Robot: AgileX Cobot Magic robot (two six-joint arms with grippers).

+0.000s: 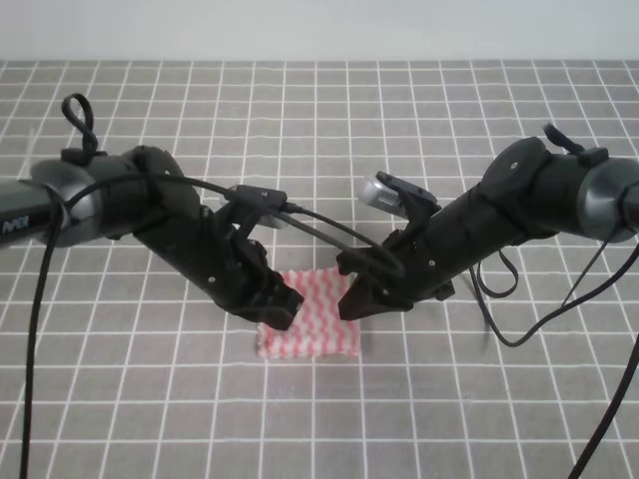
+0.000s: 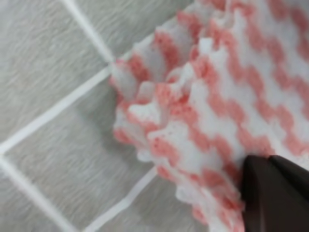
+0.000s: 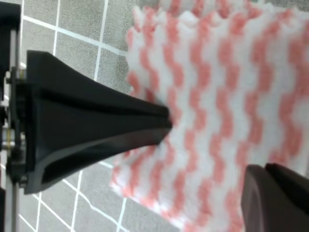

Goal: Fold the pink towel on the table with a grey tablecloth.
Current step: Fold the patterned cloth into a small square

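Observation:
The pink towel (image 1: 312,324) lies folded into a small square on the table with a grey tablecloth (image 1: 319,140), near its middle. My left gripper (image 1: 281,304) is down at the towel's left edge. The left wrist view shows ruffled, layered towel edges (image 2: 193,106) and only one dark finger (image 2: 275,193), so I cannot see how its jaws stand. At the towel's upper right corner my right gripper (image 1: 354,299) stands closed. In the right wrist view its two fingers (image 3: 96,125) are together at the striped cloth (image 3: 217,96), holding nothing.
Both black arms reach in from the sides and nearly meet over the towel. Cables loop off the left arm (image 1: 35,329) and the right arm (image 1: 559,299). A pale wall (image 1: 319,30) borders the table's far edge.

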